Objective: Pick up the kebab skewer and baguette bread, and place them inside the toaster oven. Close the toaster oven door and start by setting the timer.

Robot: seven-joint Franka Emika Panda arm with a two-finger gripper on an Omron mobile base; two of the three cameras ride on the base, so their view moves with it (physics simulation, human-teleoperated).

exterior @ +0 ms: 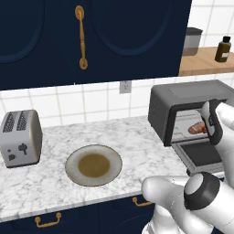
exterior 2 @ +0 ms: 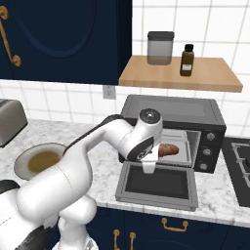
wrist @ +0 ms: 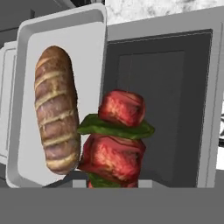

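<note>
End effector (exterior 2: pixel 149 168) hangs over the open door (exterior 2: pixel 157 184) of the oven (exterior 2: pixel 195 110), clenched on the skewer (wrist: pixel 116 144). Baguette (wrist: pixel 57 111) lies on the tray (wrist: pixel 89 57) inside the oven, just beside the skewer; oven sits on the tabletop (exterior: pixel 50 176) right of the plate.

Left base view sits behind the arm on its left, looking forward and down across the marble counter (exterior: pixel 50 178), from the silver toaster (exterior: pixel 20 138) over to the toaster oven (exterior: pixel 183 107) at the right edge. Right base view looks from the other side, with the toaster oven (exterior 2: pixel 173 110) near the middle and its door (exterior 2: pixel 157 184) dropped open. Both share the plate (exterior: pixel 93 165) and the oven. Hand view is right up close, looking onto the baguette (wrist: pixel 57 109) lying on a tray (wrist: pixel 89 52).
</note>
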